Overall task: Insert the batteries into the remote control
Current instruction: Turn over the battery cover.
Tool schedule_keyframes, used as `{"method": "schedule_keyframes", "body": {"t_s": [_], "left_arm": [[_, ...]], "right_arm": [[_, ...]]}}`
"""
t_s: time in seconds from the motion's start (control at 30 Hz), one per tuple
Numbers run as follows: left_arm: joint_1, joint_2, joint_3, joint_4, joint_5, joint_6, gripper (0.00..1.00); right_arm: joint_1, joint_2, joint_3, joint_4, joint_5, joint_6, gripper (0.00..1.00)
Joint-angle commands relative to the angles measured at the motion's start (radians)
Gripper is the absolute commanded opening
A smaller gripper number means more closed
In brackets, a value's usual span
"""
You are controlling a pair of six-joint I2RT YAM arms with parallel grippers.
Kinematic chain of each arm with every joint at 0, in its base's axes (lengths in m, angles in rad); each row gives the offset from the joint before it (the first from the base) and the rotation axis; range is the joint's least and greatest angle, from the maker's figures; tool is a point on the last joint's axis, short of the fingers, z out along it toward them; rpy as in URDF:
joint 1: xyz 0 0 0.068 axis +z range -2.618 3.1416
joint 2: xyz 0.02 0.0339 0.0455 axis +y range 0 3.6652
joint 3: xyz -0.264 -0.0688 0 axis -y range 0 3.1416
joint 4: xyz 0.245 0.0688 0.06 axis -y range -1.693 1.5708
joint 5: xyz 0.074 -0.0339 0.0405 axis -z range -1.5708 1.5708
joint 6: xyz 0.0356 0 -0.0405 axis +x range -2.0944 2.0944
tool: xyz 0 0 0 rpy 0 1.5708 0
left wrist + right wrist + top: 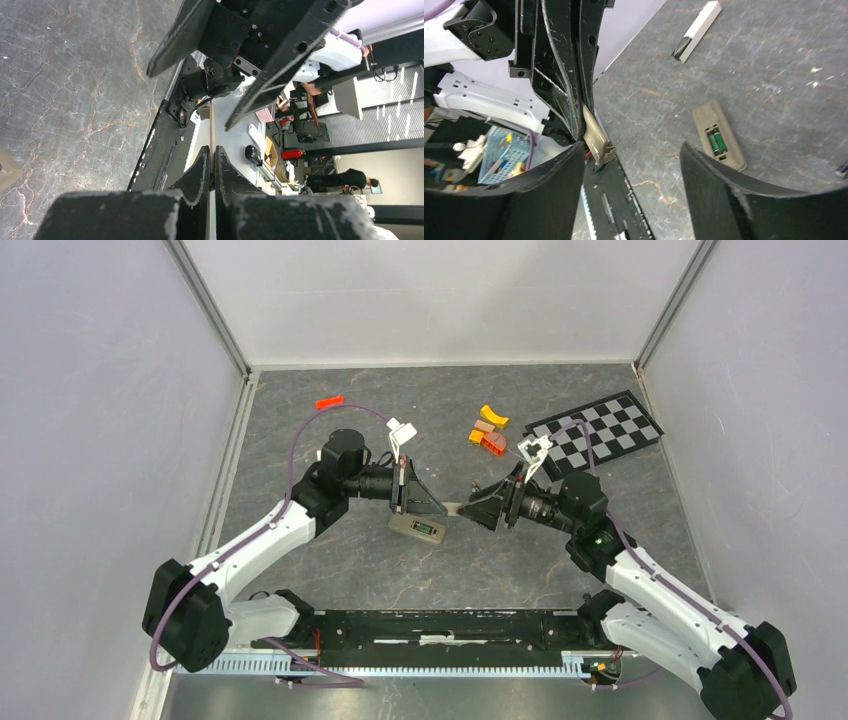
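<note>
The remote control [418,528] lies back-up on the mat, just below my left gripper [440,506]. Two green batteries [715,141] sit side by side in the open recess of the remote control [724,150]. My left gripper [212,150] is shut on a thin tan battery cover [596,137], held on edge above the mat; it shows edge-on as a tan line, the battery cover [212,120], in the left wrist view. My right gripper [631,150] faces it with jaws wide open and the cover's clip end between them, close beside its left finger.
A plain white bar with a black end [696,31] lies farther back on the mat. Orange and yellow blocks [488,430] sit at the back centre, a checkerboard [595,430] at the back right, a small red piece [329,402] at the back left.
</note>
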Motion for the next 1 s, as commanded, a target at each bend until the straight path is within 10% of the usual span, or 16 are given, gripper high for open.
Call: {"method": "schedule_keyframes", "body": {"t_s": [0.0, 0.6, 0.67, 0.87, 0.97], "left_arm": [[0.004, 0.017, 0.046, -0.023, 0.074, 0.077, 0.02], [0.004, 0.043, 0.047, -0.03, 0.085, 0.069, 0.06], [0.007, 0.044, 0.05, -0.038, 0.081, 0.069, 0.15], [0.052, 0.03, 0.048, -0.156, -0.043, 0.124, 0.95], [0.098, 0.024, 0.024, -0.232, -0.174, 0.149, 1.0]], "right_arm": [[0.001, 0.037, 0.0, 0.085, -0.09, 0.021, 0.67], [0.002, 0.124, -0.134, 0.456, -0.165, 0.31, 0.08], [0.002, 0.128, -0.138, 0.466, -0.166, 0.321, 0.01], [0.003, 0.11, -0.15, 0.361, -0.085, 0.284, 0.0], [0.001, 0.111, -0.178, 0.309, -0.011, 0.295, 0.0]]}}
